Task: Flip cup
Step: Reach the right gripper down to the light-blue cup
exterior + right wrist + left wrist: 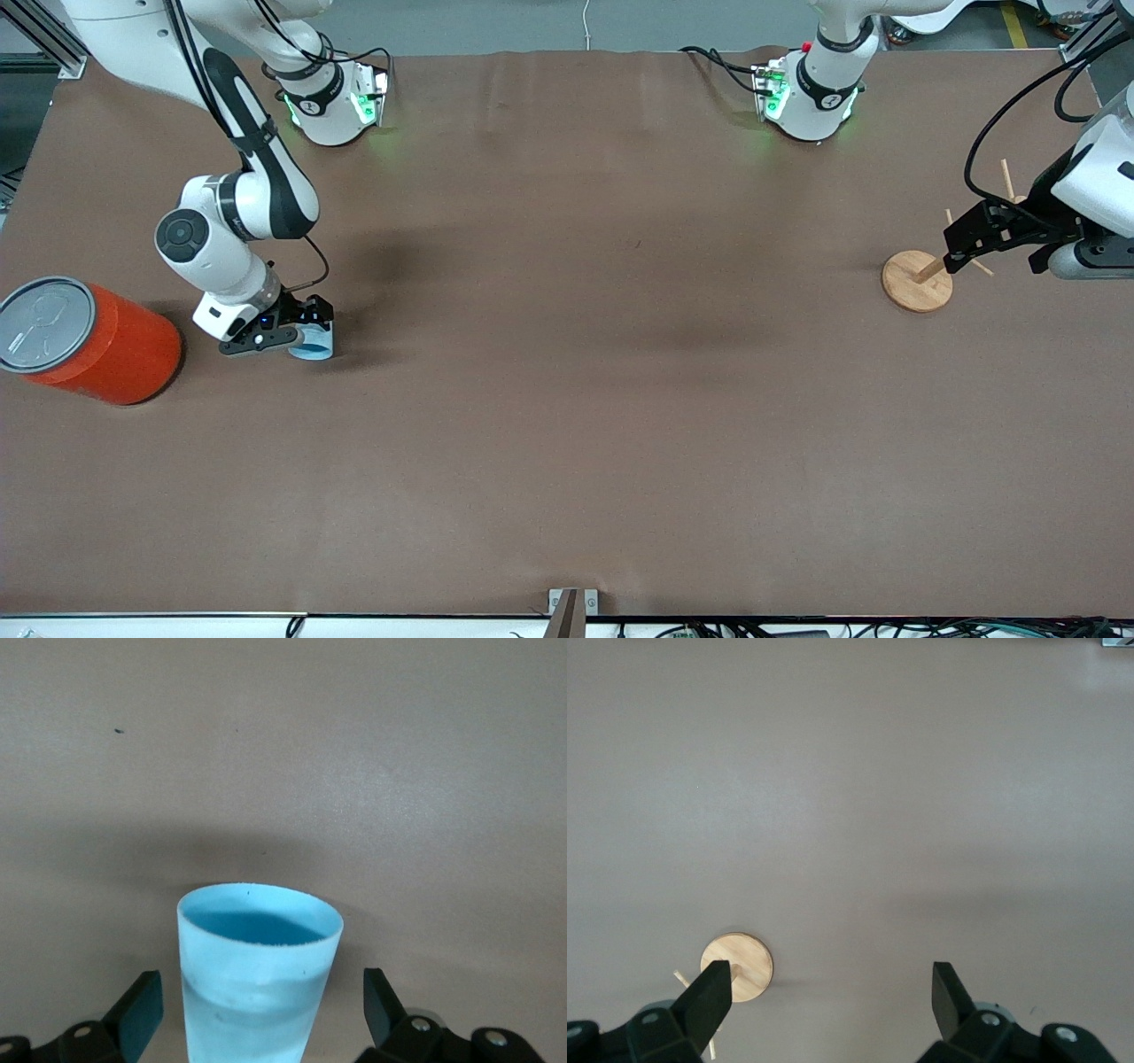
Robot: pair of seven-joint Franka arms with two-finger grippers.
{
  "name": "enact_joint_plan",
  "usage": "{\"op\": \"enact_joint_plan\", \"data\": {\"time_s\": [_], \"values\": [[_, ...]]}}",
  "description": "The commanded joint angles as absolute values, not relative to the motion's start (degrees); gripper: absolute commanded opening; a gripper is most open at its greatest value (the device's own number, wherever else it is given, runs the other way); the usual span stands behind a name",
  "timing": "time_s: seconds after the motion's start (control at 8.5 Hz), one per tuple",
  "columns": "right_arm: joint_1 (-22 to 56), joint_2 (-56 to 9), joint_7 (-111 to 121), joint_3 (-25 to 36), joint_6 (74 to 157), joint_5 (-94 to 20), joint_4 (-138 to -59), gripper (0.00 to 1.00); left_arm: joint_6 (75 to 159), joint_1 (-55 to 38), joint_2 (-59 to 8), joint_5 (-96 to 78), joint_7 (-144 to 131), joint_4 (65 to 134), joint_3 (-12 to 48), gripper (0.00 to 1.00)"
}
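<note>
Both grippers' fingers stood wide: right gripper (297, 341) straddled the ungrasped cup (312, 342) at lower left; left gripper (961, 251) waited; flipping remained.

Both arms are glossy white with black joint bands and round grey end caps. Green lights glow at their bases. Black cables loop along the links. Each tool, the right tool (285, 335) and left tool (961, 252), is black with angular fingers (142, 1010) and silver screws.
</note>
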State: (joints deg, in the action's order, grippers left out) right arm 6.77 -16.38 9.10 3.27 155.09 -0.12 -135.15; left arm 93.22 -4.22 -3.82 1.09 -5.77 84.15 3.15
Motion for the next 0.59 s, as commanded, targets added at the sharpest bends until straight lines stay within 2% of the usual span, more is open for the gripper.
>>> {"op": "enact_joint_plan", "data": {"time_s": [0.0,0.24,0.47], "values": [[5.80,-18.01,10.72,2.99,158.02,-0.18,-135.88,1.00,92.55,-3.96,-3.52,0.44,-5.01,84.02,3.16,1.00],[5.54,-20.29,10.81,2.99,160.83,-0.18,-135.70,0.99,92.55,-3.87,-3.52,0.44,-5.01,84.02,3.16,1.00],[5.54,-20.21,10.11,2.99,160.31,-0.18,-135.35,0.61,92.81,-4.65,-3.69,1.83,-4.92,83.94,3.34,1.00]]}}
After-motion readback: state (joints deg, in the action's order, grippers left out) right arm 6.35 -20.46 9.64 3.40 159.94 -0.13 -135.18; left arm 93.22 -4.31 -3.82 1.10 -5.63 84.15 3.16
